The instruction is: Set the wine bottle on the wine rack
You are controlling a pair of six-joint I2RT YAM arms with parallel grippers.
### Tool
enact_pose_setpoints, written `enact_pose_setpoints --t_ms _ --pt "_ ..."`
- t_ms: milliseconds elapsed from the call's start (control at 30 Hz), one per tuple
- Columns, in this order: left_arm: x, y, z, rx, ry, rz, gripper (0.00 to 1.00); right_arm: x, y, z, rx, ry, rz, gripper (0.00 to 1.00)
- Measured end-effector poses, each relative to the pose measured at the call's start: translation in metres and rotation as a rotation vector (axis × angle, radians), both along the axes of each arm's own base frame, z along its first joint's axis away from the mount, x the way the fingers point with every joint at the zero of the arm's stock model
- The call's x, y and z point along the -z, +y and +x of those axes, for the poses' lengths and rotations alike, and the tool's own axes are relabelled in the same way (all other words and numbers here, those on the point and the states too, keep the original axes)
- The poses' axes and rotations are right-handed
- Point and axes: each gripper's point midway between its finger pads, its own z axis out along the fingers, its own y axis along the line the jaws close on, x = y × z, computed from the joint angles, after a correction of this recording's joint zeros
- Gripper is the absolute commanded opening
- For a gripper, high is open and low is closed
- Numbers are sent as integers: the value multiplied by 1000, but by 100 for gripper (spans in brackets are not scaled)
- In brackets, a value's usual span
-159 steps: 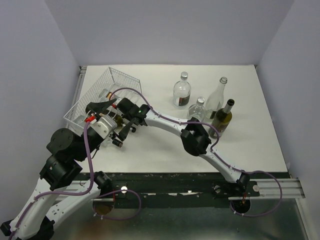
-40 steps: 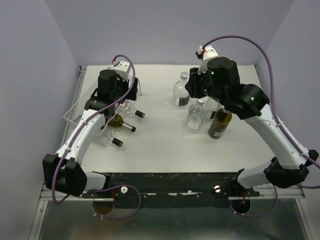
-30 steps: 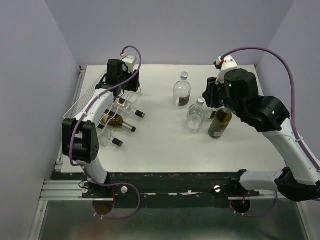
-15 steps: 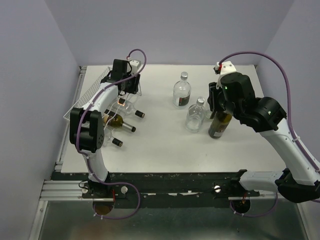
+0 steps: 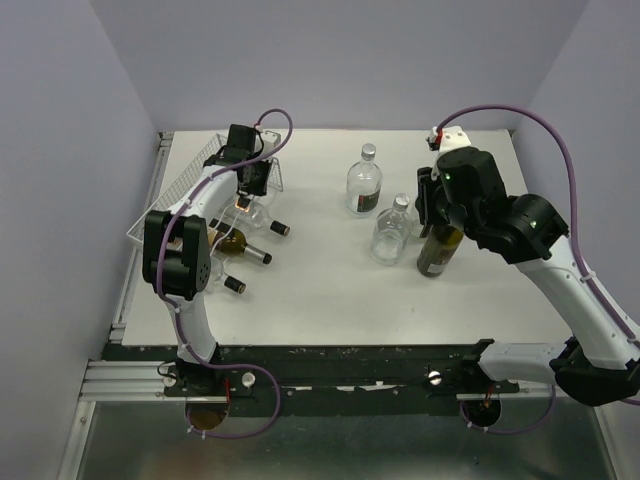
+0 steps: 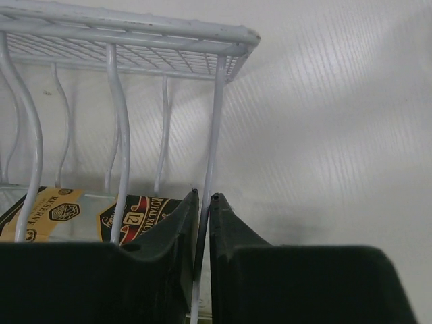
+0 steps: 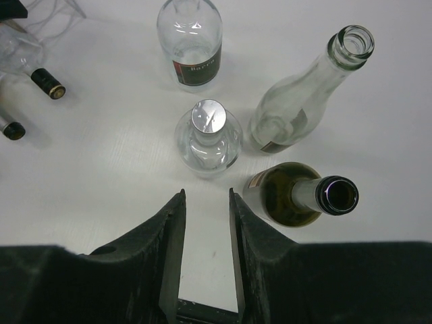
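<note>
The white wire wine rack (image 5: pixel 172 196) stands at the back left, and its end wires (image 6: pixel 217 115) fill the left wrist view. My left gripper (image 5: pixel 251 186) (image 6: pixel 204 196) is shut on one upright wire at the rack's right end. A dark green wine bottle (image 5: pixel 438 248) (image 7: pixel 287 197) stands upright at the right, uncapped. My right gripper (image 5: pixel 427 212) (image 7: pixel 206 194) hovers open just left of it, above the table, with nothing between the fingers.
Three bottles lie in the rack with necks (image 5: pixel 268 227) pointing out; one shows a labelled side (image 6: pixel 145 214). Two clear capped bottles (image 7: pixel 191 42) (image 7: pixel 208 135) and a tall clear open bottle (image 7: pixel 302 98) stand close to the green one.
My left gripper has moved to the rack's right end and shut on a wire. My right arm came up beside the green bottle, jaws unchanged.
</note>
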Motion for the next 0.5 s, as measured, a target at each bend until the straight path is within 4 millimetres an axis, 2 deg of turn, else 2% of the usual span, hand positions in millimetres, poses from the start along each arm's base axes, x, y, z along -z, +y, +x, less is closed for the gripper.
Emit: enact_pose_setpoints --t_ms 100,133,500 --pt "0 1 0 2 -5 3 2 1 0 0 6 4 6 40" --pt "0 0 -1 12 -12 5 0 1 0 -1 7 5 8 40" --pt "-1 -12 -19 75 -14 13 0 7 -3 -6 18 28 12 42"
